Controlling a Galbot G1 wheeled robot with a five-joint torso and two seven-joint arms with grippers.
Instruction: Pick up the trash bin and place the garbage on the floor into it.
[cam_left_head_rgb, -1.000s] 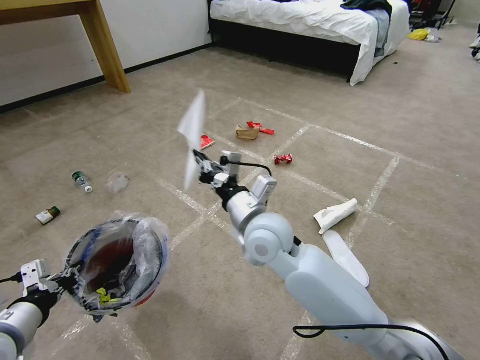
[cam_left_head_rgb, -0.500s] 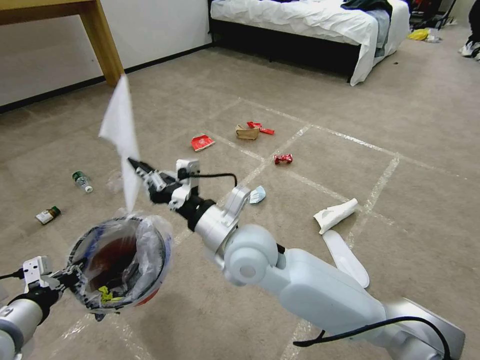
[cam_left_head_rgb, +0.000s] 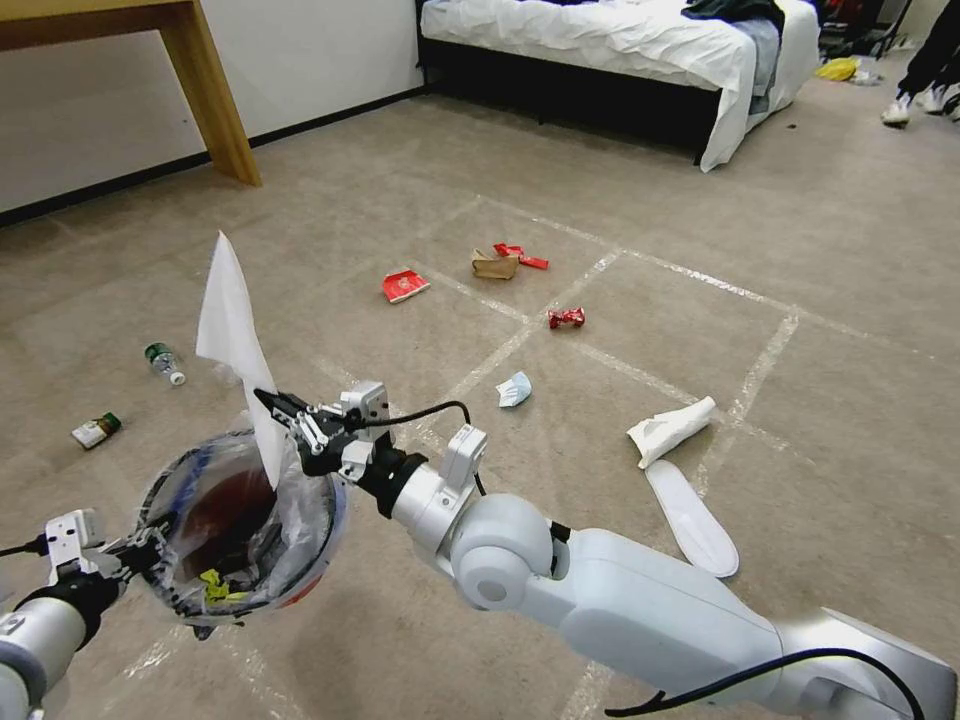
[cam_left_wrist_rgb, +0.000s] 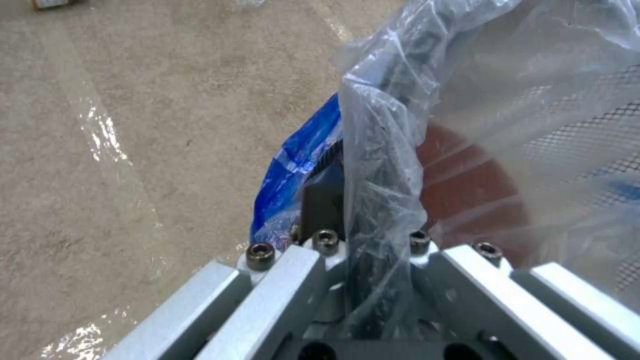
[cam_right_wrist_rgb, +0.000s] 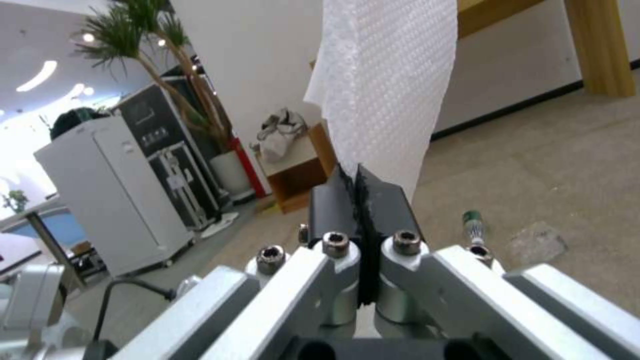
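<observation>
White paper (cam_left_head_rgb: 232, 345) lowered; tip inside trash bin (cam_left_head_rgb: 240, 525).

Bin (cam_left_head_rgb: 300, 500) mouth partly blocked by paper (cam_left_head_rgb: 232, 330) & right gripper (cam_left_head_rgb: 268, 398); open carpet (cam_left_head_rgb: 620, 200) btwn scattered litter.

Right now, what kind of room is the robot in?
Probably a bedroom: there is a bed with white sheets, carpet floor, and a wooden table by the wall.
</observation>
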